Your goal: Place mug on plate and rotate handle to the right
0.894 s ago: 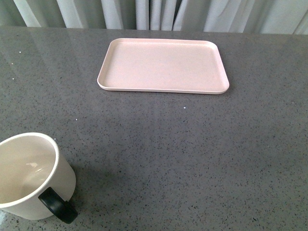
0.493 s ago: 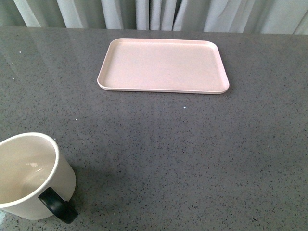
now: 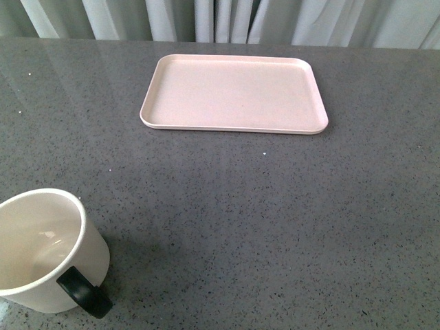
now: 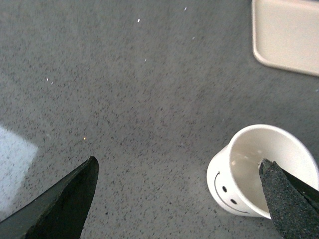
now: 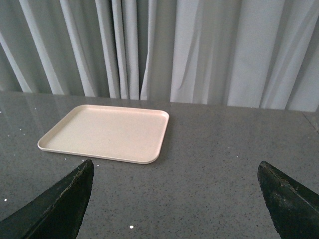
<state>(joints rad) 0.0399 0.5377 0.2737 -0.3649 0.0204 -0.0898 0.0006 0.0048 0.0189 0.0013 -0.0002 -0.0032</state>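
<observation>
Left claw hangs over the table with its jaws wide apart, gripping nothing. One finger crosses the mug rim in the left wrist view, though whether it touches cannot be told; the other finger stands well off to the far side of the gap. Right claw is likewise spread wide and holds nothing, facing the plate and the curtain behind the table.

Front view: the mug stands upright on the table at the near left corner, partly cut by the picture's edge, its mouth open upward. Its handle sticks out on the near right side of the body, toward the camera. The smiley face shows only in the left wrist view.

The plate lies flat at the far middle of the table, long side across, close to the curtain — well apart from the mug, with bare grey table between them. A corner of the plate also shows in the left wrist view, beyond the mug. Neither arm shows in the front view.
</observation>
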